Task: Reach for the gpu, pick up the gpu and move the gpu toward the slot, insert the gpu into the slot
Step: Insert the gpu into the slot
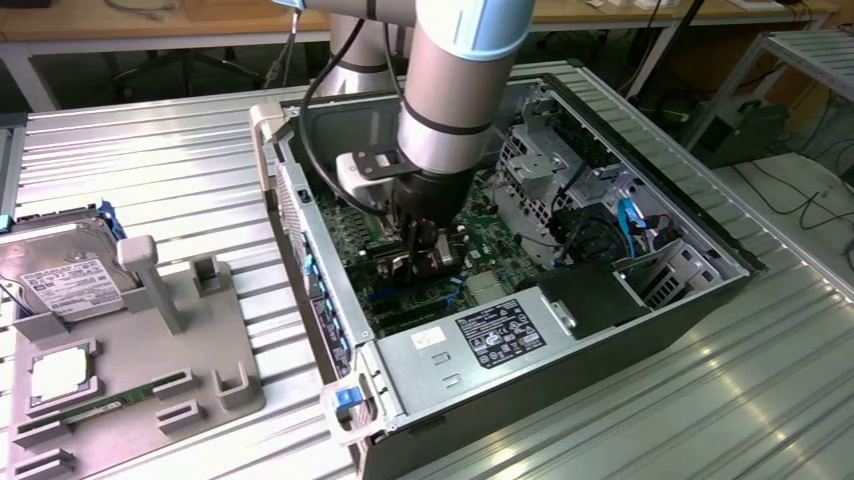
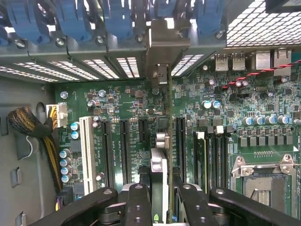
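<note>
Inserting gpu [image 2: 159, 162] with end effector [image 2: 161, 190] clamped on it, slot hidden beneath; likely needing square, even pressure to seat.

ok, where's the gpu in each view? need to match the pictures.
Exterior view: the gpu is held in the gripper, low over the green motherboard.
Wrist view: the gpu stands edge-on between the fingers, its grey bracket toward the blue clips.
Shared landmark: the green motherboard.
</note>
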Controlling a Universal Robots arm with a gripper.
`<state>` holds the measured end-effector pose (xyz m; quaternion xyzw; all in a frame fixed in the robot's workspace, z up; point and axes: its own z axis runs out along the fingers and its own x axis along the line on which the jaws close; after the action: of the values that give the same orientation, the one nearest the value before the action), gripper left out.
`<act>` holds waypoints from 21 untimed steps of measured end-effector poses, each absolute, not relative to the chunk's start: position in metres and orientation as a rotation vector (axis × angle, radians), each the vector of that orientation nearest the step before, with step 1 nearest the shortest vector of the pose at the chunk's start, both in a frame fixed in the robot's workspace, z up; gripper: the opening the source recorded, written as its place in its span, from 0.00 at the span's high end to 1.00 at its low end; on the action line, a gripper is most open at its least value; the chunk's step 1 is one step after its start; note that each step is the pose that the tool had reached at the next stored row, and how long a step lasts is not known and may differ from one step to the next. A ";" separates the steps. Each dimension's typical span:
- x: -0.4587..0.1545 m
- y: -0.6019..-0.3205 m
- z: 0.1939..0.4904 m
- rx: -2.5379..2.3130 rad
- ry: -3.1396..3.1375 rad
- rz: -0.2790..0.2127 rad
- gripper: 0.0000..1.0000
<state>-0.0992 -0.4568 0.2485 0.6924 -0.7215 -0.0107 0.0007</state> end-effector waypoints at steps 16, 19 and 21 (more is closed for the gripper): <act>-0.100 -0.456 0.248 2.178 -2.264 -0.035 0.73; -0.100 -0.456 0.248 2.182 -2.268 -0.046 0.73; -0.100 -0.456 0.248 2.191 -2.277 -0.067 0.73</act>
<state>-0.0996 -0.4560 0.2481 0.6932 -0.7204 -0.0213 -0.0098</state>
